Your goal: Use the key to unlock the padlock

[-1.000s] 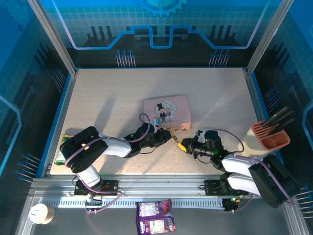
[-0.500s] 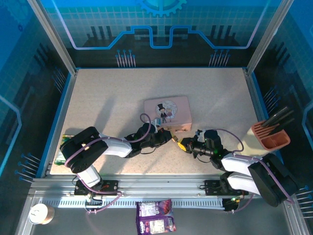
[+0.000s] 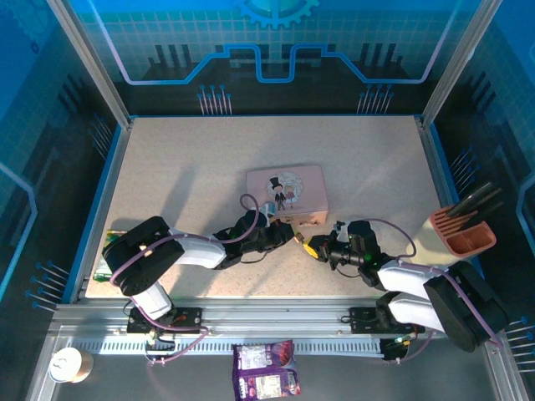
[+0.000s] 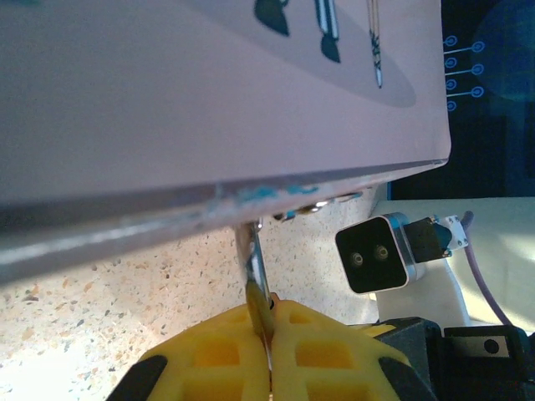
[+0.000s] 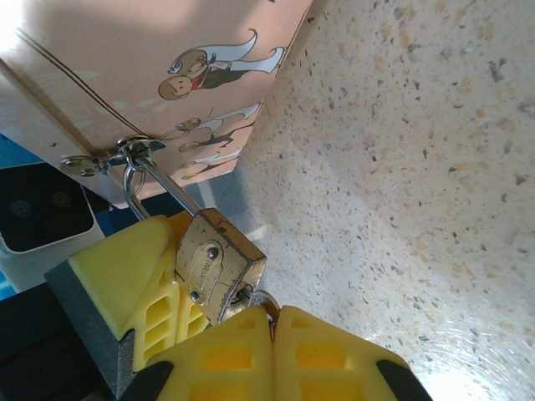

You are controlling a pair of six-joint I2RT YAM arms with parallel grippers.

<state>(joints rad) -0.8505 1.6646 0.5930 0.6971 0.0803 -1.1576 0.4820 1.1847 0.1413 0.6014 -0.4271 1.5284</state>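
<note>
Nearest the right wrist camera, we find the right gripper (image 5: 272, 316) with its yellow fingers pressed together on the key (image 5: 261, 299), of which just a small silver part protrudes. The key sits at the bottom end of the padlock (image 5: 216, 261), where we judge the keyway to be; whether it is fully seated or turned, we cannot tell. Just beside the brass body lies the left gripper (image 5: 134, 271). In its own wrist view its fingers (image 4: 226, 342) are clamped together on a thin silver bar, which we take to be one leg of the shackle (image 5: 163, 185). Beyond, the shackle runs up through the small metal hasp (image 5: 92, 161) on the edge of the pink tin (image 5: 125, 75), which rests on the speckled table (image 5: 418, 167). The top view confirms both grippers meeting at the tin's near edge. Assessment: padlock steadied and key presented. The shackle shows no sign of release, so turning the key and freeing the shackle remain outstanding.
</note>
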